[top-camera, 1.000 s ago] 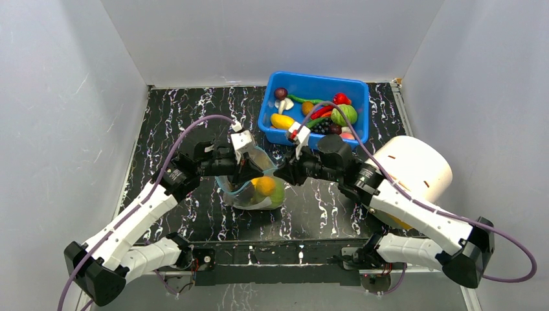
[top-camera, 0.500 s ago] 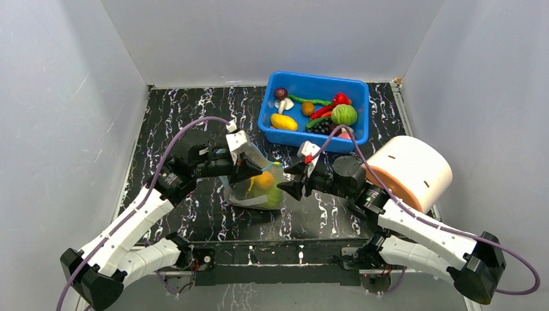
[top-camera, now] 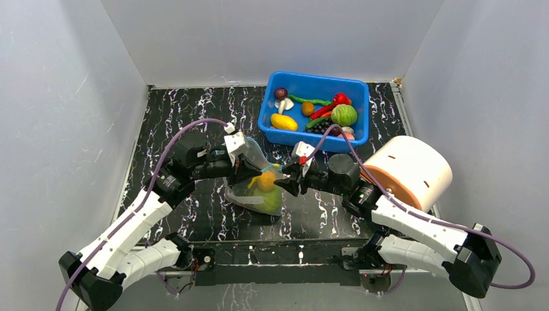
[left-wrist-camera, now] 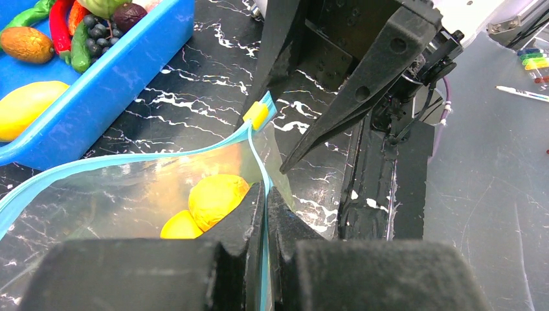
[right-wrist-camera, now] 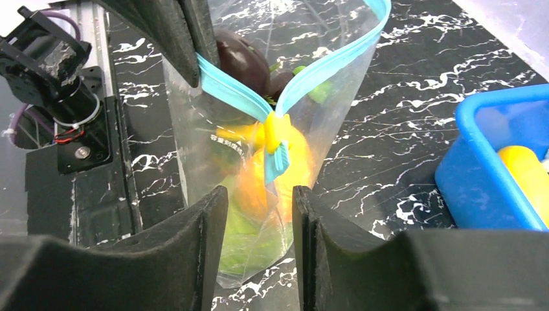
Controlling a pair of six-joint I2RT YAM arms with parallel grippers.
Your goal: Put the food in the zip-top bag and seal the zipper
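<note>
The zip-top bag (top-camera: pixel 262 194) stands on the black marbled table (top-camera: pixel 175 116), holding a yellow fruit (left-wrist-camera: pixel 217 196), a purple piece (right-wrist-camera: pixel 241 57) and a green piece (right-wrist-camera: pixel 241 241). My left gripper (top-camera: pixel 250 170) is shut on the teal zipper (left-wrist-camera: pixel 194 154) strip at the bag's mouth, seen pinched in the left wrist view (left-wrist-camera: pixel 265 197). A yellow slider (right-wrist-camera: pixel 275 134) sits where the two strips meet. My right gripper (top-camera: pixel 285 183) is open, its jaws either side of the bag just short of the slider in the right wrist view (right-wrist-camera: pixel 259 210).
A blue bin (top-camera: pixel 313 133) at the back right holds several more toy foods, such as a yellow one (top-camera: pixel 283 121) and a green cabbage (top-camera: pixel 344 115). A white and orange cylinder (top-camera: pixel 414 170) stands at the right, beside my right arm.
My right arm stayed near the bag's slider, dipping slightly and turning. My left gripper stayed in place, still holding the bag's edge.
</note>
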